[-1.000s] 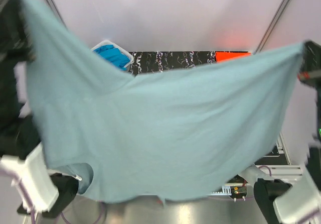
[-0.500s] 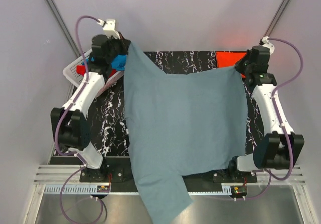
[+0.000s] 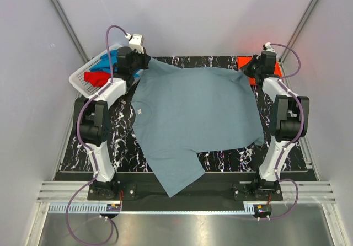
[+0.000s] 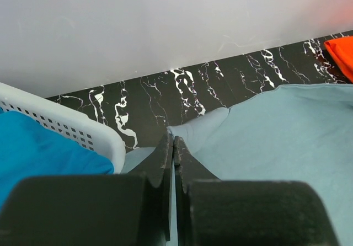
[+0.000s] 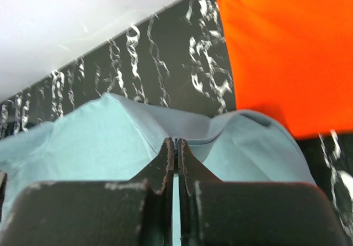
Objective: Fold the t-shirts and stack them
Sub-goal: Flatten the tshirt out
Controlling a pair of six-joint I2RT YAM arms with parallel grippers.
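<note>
Top view: grey-blue shirt [image 3: 198,113] lies spread mid-frame on the black table [image 3: 121,141], left gripper [image 3: 139,65] and right gripper [image 3: 249,72] pinching its upper corners; basket [image 3: 80,80] upper left holds a blue shirt [image 3: 107,65] and a red shirt [image 3: 96,79]. Left wrist: left gripper [image 4: 171,139] clamped on the grey-blue shirt [image 4: 265,135] corner mid-frame, basket [image 4: 71,127] at left. Right wrist: right gripper [image 5: 175,142] clamped on a ridge of the grey-blue shirt [image 5: 99,141], orange shirt [image 5: 276,53] upper right.
</note>
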